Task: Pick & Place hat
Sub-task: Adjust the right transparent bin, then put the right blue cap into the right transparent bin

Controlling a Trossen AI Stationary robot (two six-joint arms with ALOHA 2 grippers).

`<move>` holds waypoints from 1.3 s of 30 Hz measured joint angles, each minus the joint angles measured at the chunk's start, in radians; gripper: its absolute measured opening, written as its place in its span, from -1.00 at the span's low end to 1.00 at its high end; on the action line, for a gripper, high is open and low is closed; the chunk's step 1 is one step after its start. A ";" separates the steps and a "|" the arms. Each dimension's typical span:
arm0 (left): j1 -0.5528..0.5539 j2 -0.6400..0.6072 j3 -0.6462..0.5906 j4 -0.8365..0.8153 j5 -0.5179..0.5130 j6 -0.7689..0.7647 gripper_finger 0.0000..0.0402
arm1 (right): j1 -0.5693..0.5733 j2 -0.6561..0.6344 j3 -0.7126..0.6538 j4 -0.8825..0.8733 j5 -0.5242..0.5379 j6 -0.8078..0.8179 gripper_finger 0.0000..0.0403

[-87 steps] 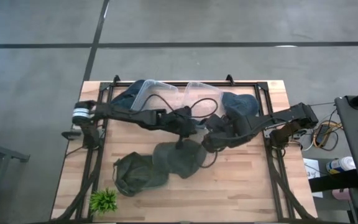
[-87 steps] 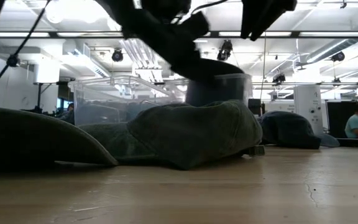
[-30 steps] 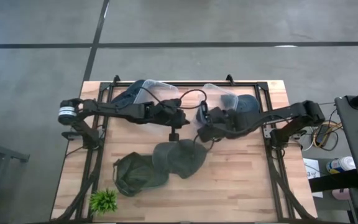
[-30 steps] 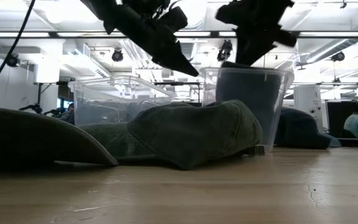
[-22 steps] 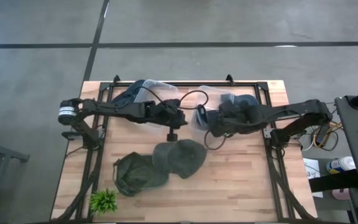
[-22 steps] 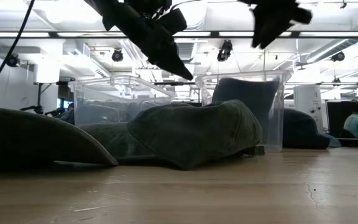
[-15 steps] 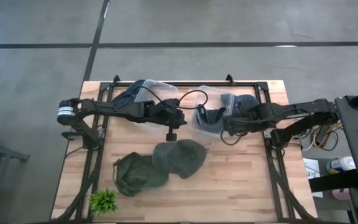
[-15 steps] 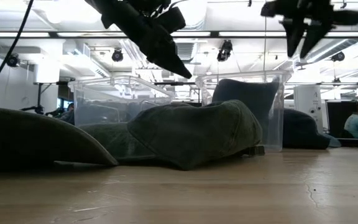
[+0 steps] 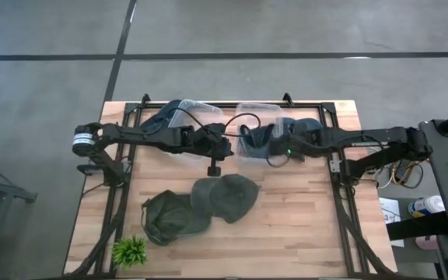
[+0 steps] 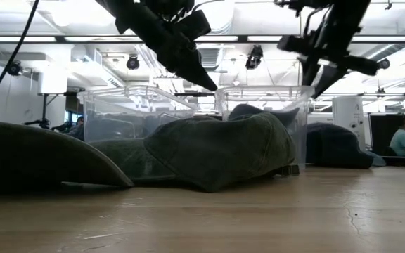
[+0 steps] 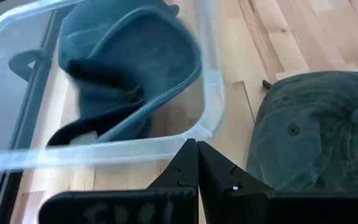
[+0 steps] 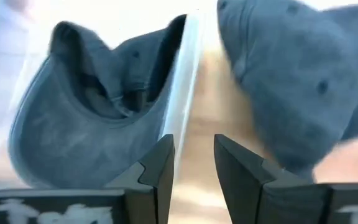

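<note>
A clear plastic bin (image 9: 257,134) sits just under the right gripper (image 12: 192,163), whose fingers stand apart, empty; inside it lies an upturned blue cap (image 12: 92,118). The left gripper (image 11: 197,163), pinched shut and empty, hovers beside a green cap (image 11: 319,134).

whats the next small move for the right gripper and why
Probably swing the right gripper over the blue hat on the table and lower onto it. Its fingers stand apart and empty above the clear bin's wall, one blue hat already lies inside that bin, and the other blue hat sits just beyond the wall. The left gripper hangs shut near the green hat.
</note>
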 joint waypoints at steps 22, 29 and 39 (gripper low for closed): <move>0.001 -0.018 -0.002 -0.060 0.000 -0.024 -1.00 | 0.212 -0.041 0.132 -0.548 -0.184 0.042 -0.38; 0.017 -0.018 0.016 -0.109 0.095 -0.145 -1.00 | 0.111 -0.097 -0.063 -0.409 -0.100 0.397 -0.36; 0.022 -0.020 0.041 -0.129 0.126 -0.202 -1.00 | -0.415 -0.182 -0.152 -0.213 0.020 0.132 -0.41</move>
